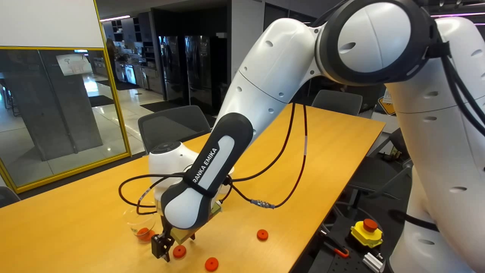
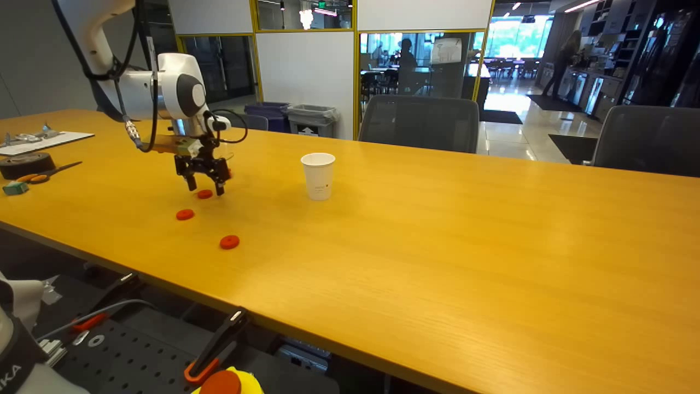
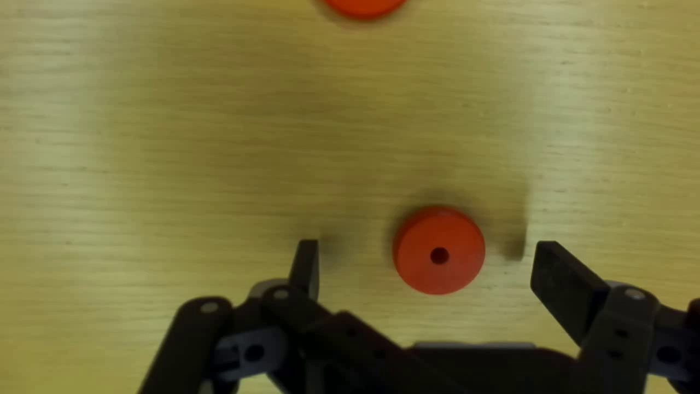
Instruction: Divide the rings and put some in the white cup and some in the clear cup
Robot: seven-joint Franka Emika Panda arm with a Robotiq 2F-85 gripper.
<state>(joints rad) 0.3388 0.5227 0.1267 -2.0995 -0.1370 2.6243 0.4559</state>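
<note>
My gripper (image 3: 427, 247) stands open, its fingers on either side of a flat red ring (image 3: 439, 273) with a gap on both sides. That same ring (image 2: 204, 193) lies on the table. Two more red rings, a nearer one (image 2: 185, 214) and another (image 2: 229, 242), lie apart on the wood in both exterior views. The white cup (image 2: 318, 176) stands upright in an exterior view. Beside the gripper is the clear cup (image 1: 132, 219), with red rings (image 1: 144, 234) showing at its bottom; how many, I cannot tell. An edge of a ring (image 3: 365, 6) tops the wrist view.
A tape roll (image 2: 26, 164), scissors (image 2: 60, 168), a green block (image 2: 15, 188) and a clipboard (image 2: 46, 141) lie toward one end of the table. Beyond the table's edge sits a red button on a yellow base (image 1: 365, 234). Chairs (image 2: 418, 123) line the far side.
</note>
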